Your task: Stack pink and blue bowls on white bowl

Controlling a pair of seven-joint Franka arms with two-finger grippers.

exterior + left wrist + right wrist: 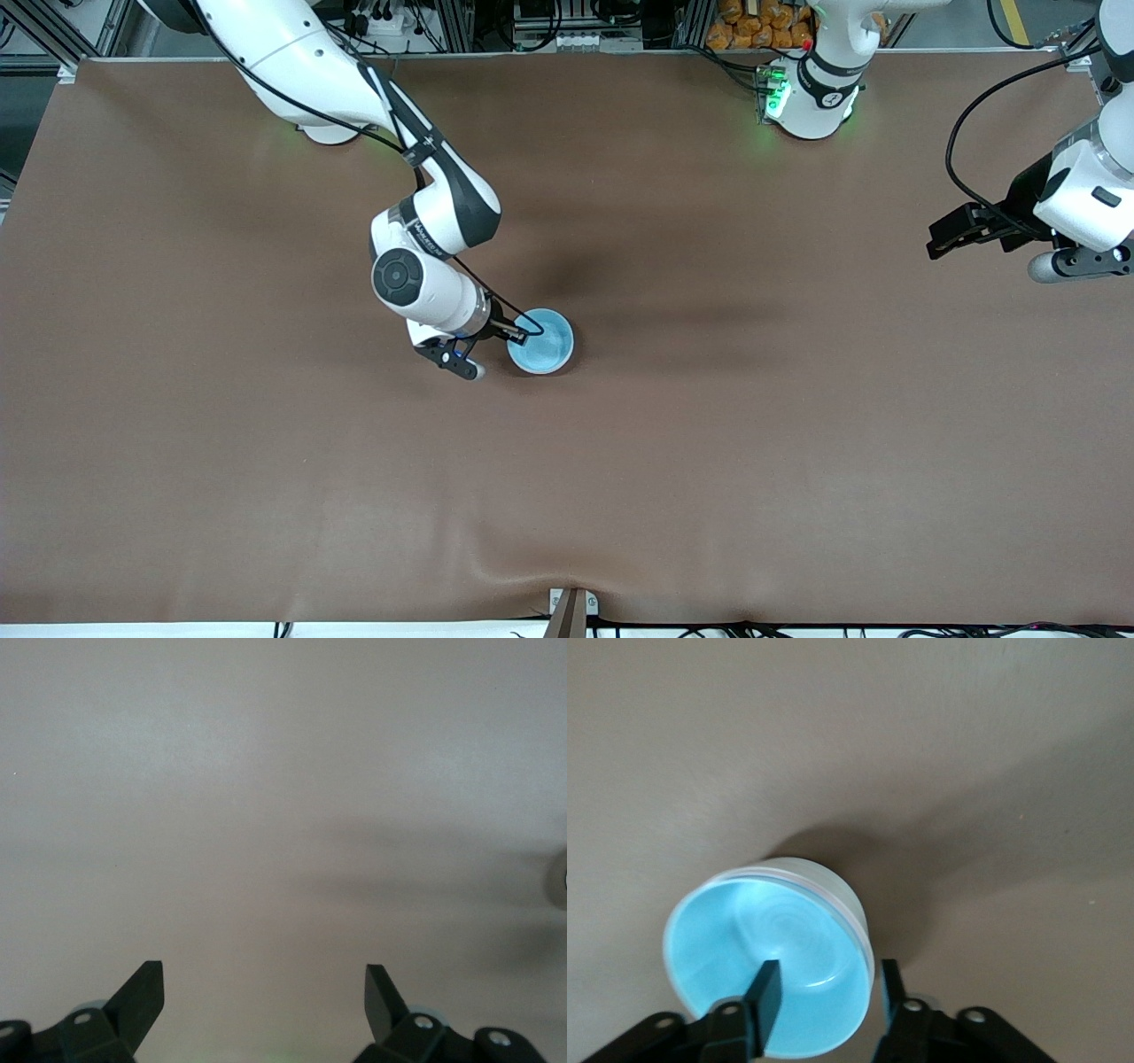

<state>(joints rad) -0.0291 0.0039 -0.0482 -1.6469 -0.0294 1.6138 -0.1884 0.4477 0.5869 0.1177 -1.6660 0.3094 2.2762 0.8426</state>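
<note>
The light blue bowl (542, 344) stands near the table's middle. In the right wrist view the blue bowl (757, 957) sits nested in a bowl with a whitish outer wall, the white bowl (828, 884). No pink bowl shows; it is hidden or out of view. My right gripper (521, 333) is at the stack's rim, on the side toward the right arm's end. In its wrist view the right gripper (827, 992) is open, with one finger inside the blue bowl and one outside the wall, neither pressing. My left gripper (941, 239) waits open and empty above the table at the left arm's end (264, 979).
The brown table cover (709, 461) lies flat all round the stack. The arm bases stand along the table's edge farthest from the front camera. A small bracket (571, 607) sits at the edge nearest that camera.
</note>
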